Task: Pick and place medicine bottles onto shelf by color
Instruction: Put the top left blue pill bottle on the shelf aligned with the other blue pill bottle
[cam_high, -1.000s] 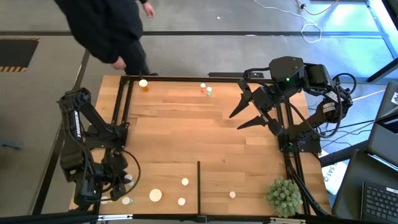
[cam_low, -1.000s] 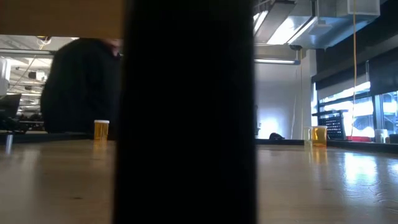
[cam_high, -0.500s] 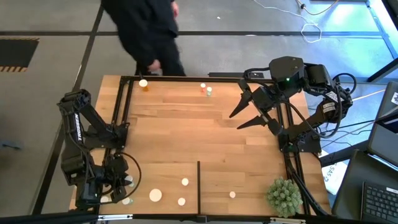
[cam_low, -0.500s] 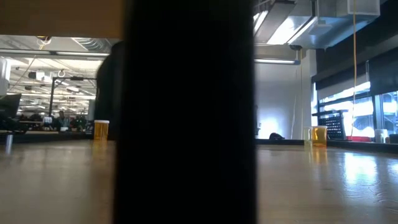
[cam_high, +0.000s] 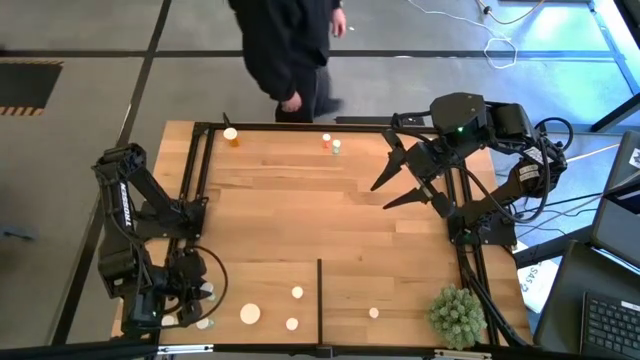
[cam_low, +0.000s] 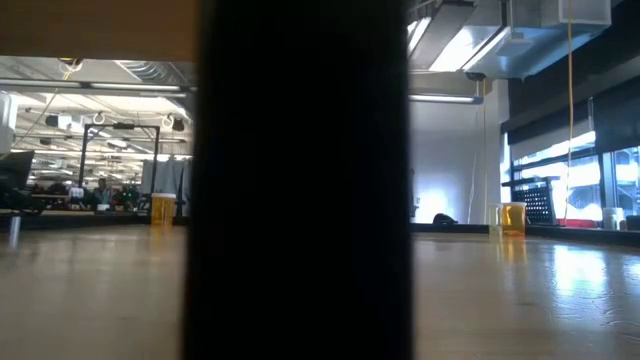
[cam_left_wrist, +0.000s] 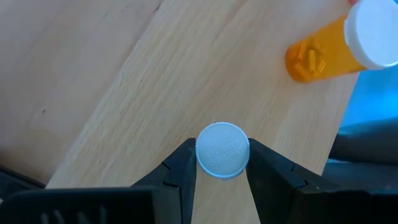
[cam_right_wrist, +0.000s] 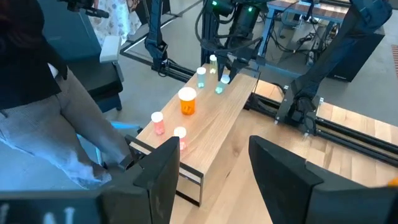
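My left gripper (cam_left_wrist: 222, 157) is over the left end of the shelf (cam_high: 270, 285) and is shut on a medicine bottle (cam_high: 205, 290), of which the wrist view shows only the white cap. A wide orange bottle (cam_left_wrist: 323, 46) stands close by. Two small bottles (cam_high: 297, 292) (cam_high: 291, 323) stand left of the dark divider (cam_high: 319, 300), and one (cam_high: 373, 313) stands right of it. Three more bottles (cam_high: 231, 135) (cam_high: 326, 142) (cam_high: 335, 147) stand at the table's far edge. My right gripper (cam_high: 392, 187) hangs open, high over the table's far right. My left gripper pinches the bottle's round white cap (cam_left_wrist: 222, 146) between its two fingers (cam_left_wrist: 183, 168), one on each side of the rim. The fingers slant down from above. The bottle is upright, cap up; the cap hides its body and its foot.
A person (cam_high: 290, 50) in dark clothes stands just beyond the far edge. A spiky green plant ball (cam_high: 457, 315) sits at the near right corner. Black frame rails (cam_high: 195, 180) run along the table's sides. In the low view the divider (cam_low: 300, 180) blocks the middle.
The person beyond the far edge has walked toward the right. Both arms have kept still, and the left gripper's hold on the bottle is unchanged.
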